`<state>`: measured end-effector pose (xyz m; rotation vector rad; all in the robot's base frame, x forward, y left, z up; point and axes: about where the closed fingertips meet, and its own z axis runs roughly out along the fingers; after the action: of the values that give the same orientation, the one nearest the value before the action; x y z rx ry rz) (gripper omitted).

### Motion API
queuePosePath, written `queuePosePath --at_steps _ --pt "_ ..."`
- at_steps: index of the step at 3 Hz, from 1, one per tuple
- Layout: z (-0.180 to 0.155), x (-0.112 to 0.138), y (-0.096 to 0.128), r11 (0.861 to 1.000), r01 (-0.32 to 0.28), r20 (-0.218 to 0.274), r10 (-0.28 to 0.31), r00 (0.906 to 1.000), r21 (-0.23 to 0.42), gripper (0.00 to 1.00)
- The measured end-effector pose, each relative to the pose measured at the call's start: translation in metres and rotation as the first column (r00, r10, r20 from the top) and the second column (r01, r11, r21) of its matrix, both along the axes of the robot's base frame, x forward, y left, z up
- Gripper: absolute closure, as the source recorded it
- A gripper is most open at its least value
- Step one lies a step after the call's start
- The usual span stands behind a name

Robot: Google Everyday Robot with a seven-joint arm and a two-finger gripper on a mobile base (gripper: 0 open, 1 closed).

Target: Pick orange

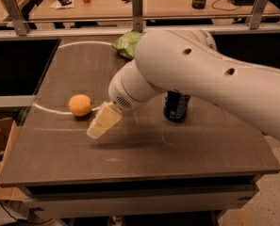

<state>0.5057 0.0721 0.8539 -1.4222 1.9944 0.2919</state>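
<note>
The orange (80,105) is a small round fruit lying on the dark table's left side, just inside a white curved line. My gripper (102,122) hangs from the big white arm, its cream-coloured fingers pointing down and to the left, just right of the orange and slightly nearer the front edge. It is close to the orange but apart from it. The blue soda can (176,106) stands upright behind the arm, its top hidden by it.
A green bag (126,43) lies at the table's (144,161) far edge, partly behind the arm. Behind the table runs a rail with metal posts and a wooden desk with cups and clutter. A cardboard box (0,140) sits on the floor at left.
</note>
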Motion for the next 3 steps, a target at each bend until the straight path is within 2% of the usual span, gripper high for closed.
queuePosePath --at_steps 2,3 --pt "-0.008 0.017 0.025 0.995 -0.02 0.01 0.019 0.9998 0.097 0.0" --pt "-0.009 0.02 0.04 0.99 -0.052 0.0 0.052 0.9986 0.133 0.0"
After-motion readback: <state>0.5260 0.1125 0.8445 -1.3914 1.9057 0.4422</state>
